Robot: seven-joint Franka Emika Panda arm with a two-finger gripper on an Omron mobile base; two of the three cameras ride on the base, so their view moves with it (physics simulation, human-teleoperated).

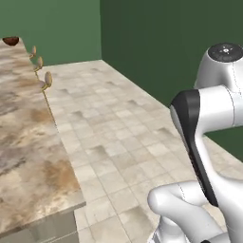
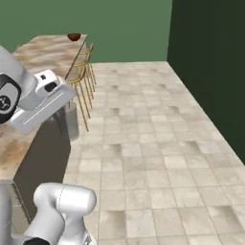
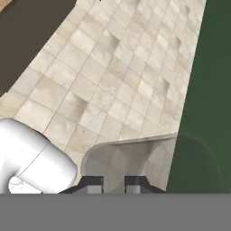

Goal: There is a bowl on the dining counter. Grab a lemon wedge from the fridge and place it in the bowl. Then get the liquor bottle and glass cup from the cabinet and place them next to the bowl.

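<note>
1. beige stone-tile floor [image 1: 118, 133] lies wide open to the right of the counter, running back to a mid-green rear wall [image 1: 57, 28] and a darker green side wall [image 2: 210, 57].
2. large beige-brown marbled dining counter [image 1: 28, 142] runs along the left. its long edge faces the open floor and its near corner is close to the robot base.
3. slim gold-legged bar stools [image 2: 83, 72] stand in a row along the counter's edge at the far half.
4. shallow round reddish-brown bowl [image 2: 73, 37] sits on the counter's far end, near the edge, well apart from the arm.
5. white franka arm with dark joints [image 1: 209, 123] is folded up high over the base. in the right base view its hand hangs beside the counter's near edge, pointing forward and down over the floor.
6. two-finger gripper [image 3: 113, 184]: jaws narrow, dark finger tips [image 3: 92, 182] clamped on a small greyish translucent glass cup [image 3: 131, 160].
7. cup is held clear of the counter top, floor tiles showing through it.
</note>
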